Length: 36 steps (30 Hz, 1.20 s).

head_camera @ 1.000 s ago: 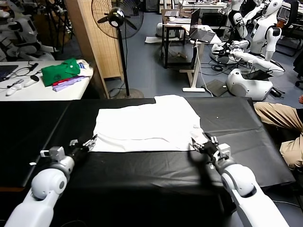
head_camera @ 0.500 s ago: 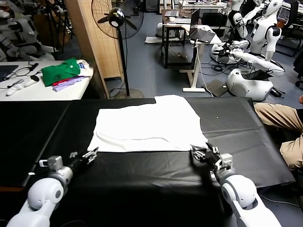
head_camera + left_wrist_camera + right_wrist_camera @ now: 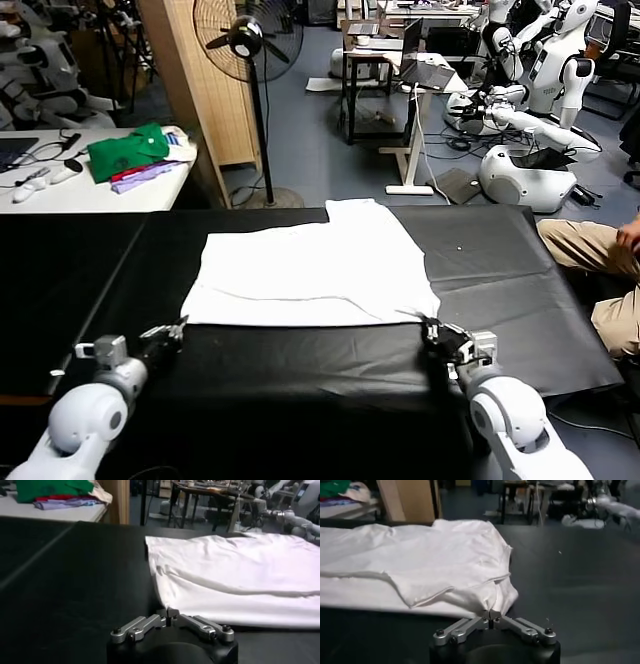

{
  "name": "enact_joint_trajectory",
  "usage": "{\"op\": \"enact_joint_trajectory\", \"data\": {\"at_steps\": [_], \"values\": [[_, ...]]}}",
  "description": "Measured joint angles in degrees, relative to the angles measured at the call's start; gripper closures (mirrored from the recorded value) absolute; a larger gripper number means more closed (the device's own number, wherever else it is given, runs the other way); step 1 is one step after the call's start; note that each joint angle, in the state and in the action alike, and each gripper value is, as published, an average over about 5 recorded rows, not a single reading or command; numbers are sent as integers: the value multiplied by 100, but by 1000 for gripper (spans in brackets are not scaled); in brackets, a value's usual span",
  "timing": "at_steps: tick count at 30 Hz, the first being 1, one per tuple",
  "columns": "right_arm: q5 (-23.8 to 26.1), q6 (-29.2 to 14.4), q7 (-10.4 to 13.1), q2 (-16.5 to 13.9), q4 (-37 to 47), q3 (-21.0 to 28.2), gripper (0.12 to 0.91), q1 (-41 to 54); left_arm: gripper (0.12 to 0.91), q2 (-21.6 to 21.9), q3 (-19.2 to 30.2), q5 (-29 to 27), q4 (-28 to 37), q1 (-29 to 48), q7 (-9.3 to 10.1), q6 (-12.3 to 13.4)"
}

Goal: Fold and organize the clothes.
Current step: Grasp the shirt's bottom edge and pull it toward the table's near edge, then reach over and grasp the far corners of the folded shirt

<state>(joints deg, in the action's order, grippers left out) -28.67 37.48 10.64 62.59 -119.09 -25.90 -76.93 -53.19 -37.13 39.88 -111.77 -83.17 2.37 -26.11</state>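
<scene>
Black-covered table is carrying a white T-shirt, lying flat, folded, near the middle. Cover is wrinkling w/ creases toward the right side.

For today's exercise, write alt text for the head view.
A white T-shirt lies flat on a black table. The left gripper and right gripper each pinch a near corner of it, shut.

Standing fan on grey floor; white side table.
</scene>
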Motion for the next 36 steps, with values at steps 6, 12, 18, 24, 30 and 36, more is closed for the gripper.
{"op": "enact_joint_trajectory", "data": {"at_steps": [6, 12, 18, 24, 30, 36], "values": [[111, 423, 5, -58, -435, -181, 903, -508, 900, 284, -293, -20, -534, -713, 82, -12], [232, 471, 69, -31, -756, -276, 903, -934, 900, 303, -478, -128, -870, -1356, 182, -25], [322, 471, -19, 16, -1010, -354, 856, -1293, 900, 215, -532, -173, -934, -1640, 282, -73], [311, 471, -131, -25, -1321, -492, 546, -1518, 789, 150, -631, -137, -1098, -1787, 390, -176], [206, 472, -358, -106, -1499, -762, 263, -1425, 438, 182, -797, -1, -1296, -1753, 447, -439], [162, 450, -415, -126, -1032, -778, 228, -569, 242, 278, -981, -24, -1368, -1439, 314, -514]]}}
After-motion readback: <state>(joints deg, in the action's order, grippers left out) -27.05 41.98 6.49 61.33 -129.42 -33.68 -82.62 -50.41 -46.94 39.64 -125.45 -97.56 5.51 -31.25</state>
